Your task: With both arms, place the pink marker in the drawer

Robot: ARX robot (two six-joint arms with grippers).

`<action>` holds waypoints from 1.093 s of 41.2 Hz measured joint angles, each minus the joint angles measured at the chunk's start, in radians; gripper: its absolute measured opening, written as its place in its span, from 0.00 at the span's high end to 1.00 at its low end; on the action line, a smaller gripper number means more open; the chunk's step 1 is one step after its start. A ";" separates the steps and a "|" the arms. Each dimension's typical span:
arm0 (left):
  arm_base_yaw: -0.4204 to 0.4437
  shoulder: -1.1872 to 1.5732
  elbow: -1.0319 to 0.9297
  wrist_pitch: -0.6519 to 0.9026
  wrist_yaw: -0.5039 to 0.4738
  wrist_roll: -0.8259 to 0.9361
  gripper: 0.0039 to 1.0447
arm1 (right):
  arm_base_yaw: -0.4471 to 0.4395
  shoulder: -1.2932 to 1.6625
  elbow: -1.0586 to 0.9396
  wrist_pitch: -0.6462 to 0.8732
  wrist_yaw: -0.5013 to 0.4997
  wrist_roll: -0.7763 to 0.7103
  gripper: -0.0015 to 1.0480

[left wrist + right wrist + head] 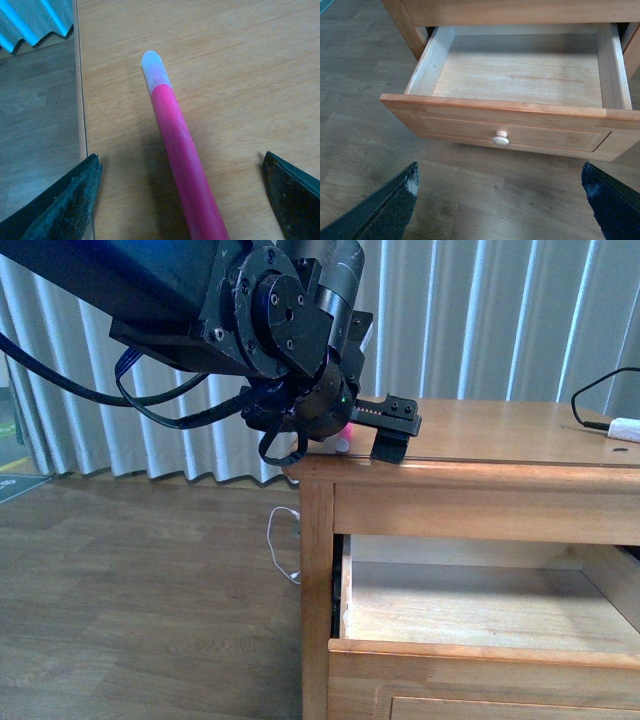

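The pink marker lies flat on the wooden tabletop near its edge, with its white cap end pointing away from the gripper. My left gripper is open and straddles the marker; both fingers stand clear of it. In the front view my left gripper hovers over the table's left corner, and only a glimpse of the marker shows under the arm. The drawer is pulled open and empty, its knob facing my right gripper, which is open above the floor.
The open drawer sits below the tabletop in the front view. A white plug with a black cable lies at the table's far right. Wooden floor and curtains surround the cabinet.
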 joint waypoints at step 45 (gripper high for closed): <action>0.049 -0.143 -0.246 0.251 0.164 0.132 0.86 | 0.000 0.000 0.000 0.000 0.000 0.000 0.09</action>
